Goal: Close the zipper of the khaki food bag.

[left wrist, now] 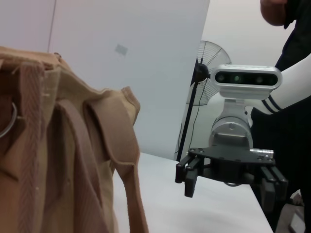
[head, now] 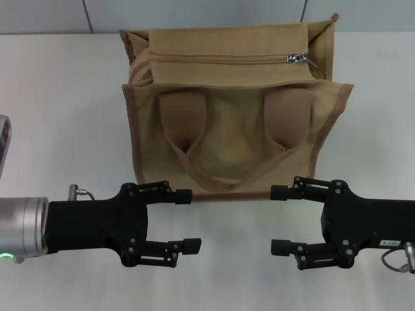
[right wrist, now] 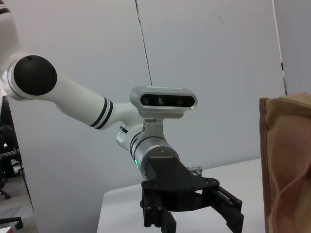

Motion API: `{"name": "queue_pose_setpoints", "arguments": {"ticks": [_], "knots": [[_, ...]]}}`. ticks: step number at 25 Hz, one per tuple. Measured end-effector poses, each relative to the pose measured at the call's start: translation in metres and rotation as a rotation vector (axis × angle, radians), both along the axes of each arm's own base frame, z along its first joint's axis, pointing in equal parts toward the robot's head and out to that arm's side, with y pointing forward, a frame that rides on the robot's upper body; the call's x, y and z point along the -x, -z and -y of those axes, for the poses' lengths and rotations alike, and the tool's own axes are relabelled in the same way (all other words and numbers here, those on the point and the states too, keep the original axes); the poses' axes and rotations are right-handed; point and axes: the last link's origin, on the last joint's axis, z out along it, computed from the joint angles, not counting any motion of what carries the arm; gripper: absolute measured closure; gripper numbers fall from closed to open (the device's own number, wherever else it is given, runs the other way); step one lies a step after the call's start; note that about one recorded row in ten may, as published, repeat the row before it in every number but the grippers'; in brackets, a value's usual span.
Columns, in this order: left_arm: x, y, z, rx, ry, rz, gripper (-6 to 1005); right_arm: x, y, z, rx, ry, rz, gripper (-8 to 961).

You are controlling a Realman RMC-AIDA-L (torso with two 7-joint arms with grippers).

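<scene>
**Both pincers released in front of khaki food bag, zipper pull seen at bag's right end**

The khaki food bag (head: pixel 233 116) is stood upright on the white desk (head: pixel 58 116), roughly centred in the head view, toward the far edge. The zipper (head: pixel 220 58) is run along the bag's top, and its silver pull tab (head: pixel 299 58) is seen at the right end of the line; the teeth to the left of the tab look joined, though the left end by the fold cannot be judged. One wide strap handle is hung down over the front face.

The left pincer (head: pixel 187 220) is held low over the desk on the near side of the bag, left of centre, fingers pointed inward toward the right arm, jaws apart, nothing gripped. The right pincer (head: pixel 279 219) is mirrored on the right, fingers pointed inward, jaws apart, nothing gripped. Both are apart from the bag, with a bare gap of desk left between the two sets of fingertips.

In the left wrist view the bag's side and a strap are seen close up, the right pincer farther off. In the right wrist view the left pincer is shown released, with the bag's edge at the side of the picture. A standing fan (left wrist: pixel 214 68) is seen in the background
</scene>
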Motion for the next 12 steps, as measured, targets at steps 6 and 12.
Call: {"name": "queue_pose_setpoints", "arguments": {"ticks": [6,12], "knots": [[-0.0008,-0.0002,0.0033,0.016,0.004,0.015,170,0.0004,0.0011,-0.0027,-0.006,0.001,0.009,133],[-0.0019,-0.0001,0.0042,0.023,0.009,0.021,170,-0.0001,0.0017,-0.003,-0.006,0.003,0.014,133]]}}
